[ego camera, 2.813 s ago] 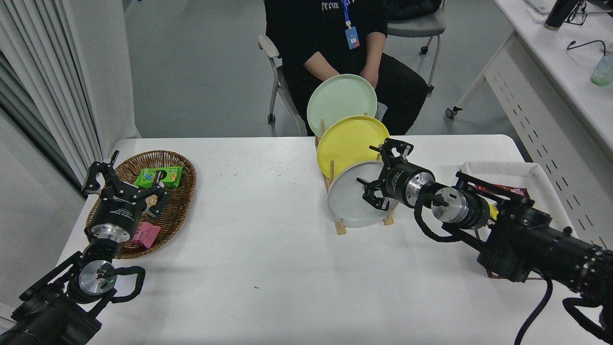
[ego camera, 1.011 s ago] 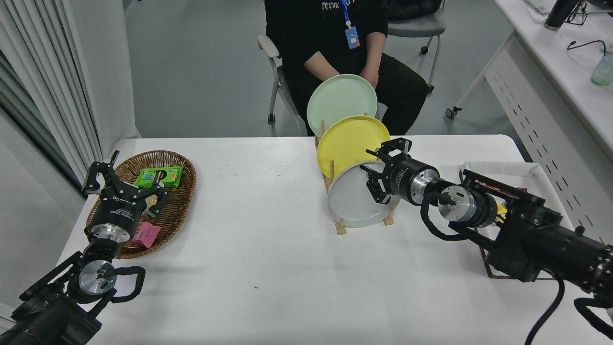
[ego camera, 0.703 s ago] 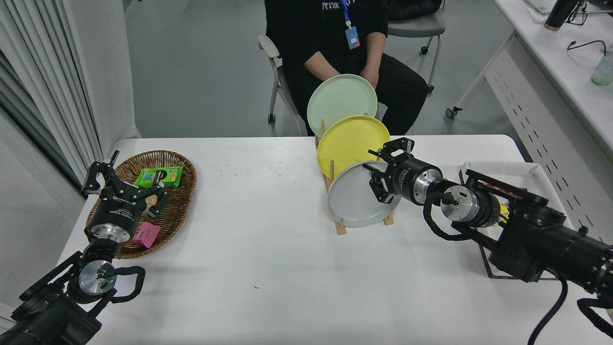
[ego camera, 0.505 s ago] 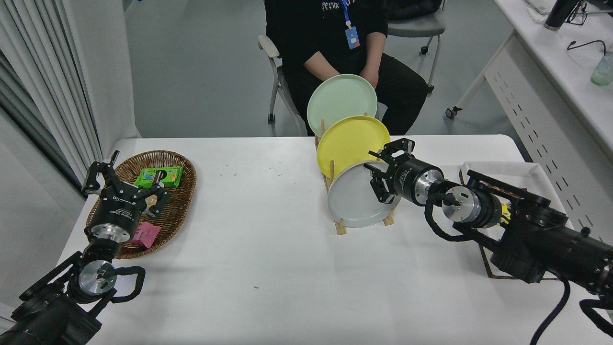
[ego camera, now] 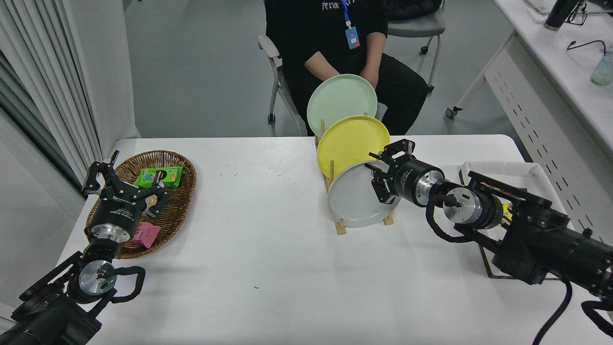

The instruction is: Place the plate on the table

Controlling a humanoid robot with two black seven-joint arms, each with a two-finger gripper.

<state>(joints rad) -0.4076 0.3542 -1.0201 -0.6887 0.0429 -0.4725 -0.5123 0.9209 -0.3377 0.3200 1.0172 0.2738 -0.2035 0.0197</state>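
Reaching my right gripper (ego camera: 381,178) in at the upper right rim of the plate (ego camera: 352,201), coming from the side so the fingers can straddle the edge. The plate stands tilted in the front slot of the wooden rack (ego camera: 341,227), which is why only the rim is there to pinch. Behind it stand the yellow plate (ego camera: 347,143) and the mint-green plate (ego camera: 337,100), so I stay on the near side. Fingers look spread around the rim, not yet pressed together on it; contact is hard to tell. The plate has not lifted, and the table (ego camera: 268,258) in front is where it must go, by my judgement.

Versus the earliest frame, the gripper has shifted up and right, from in front of the plate's face to its rim, and the jaws stand narrower. Over the last second it has barely moved. My left gripper (ego camera: 122,187) is parked with fingers spread over the wicker basket (ego camera: 184,201), unchanged. A person sits at the far side.
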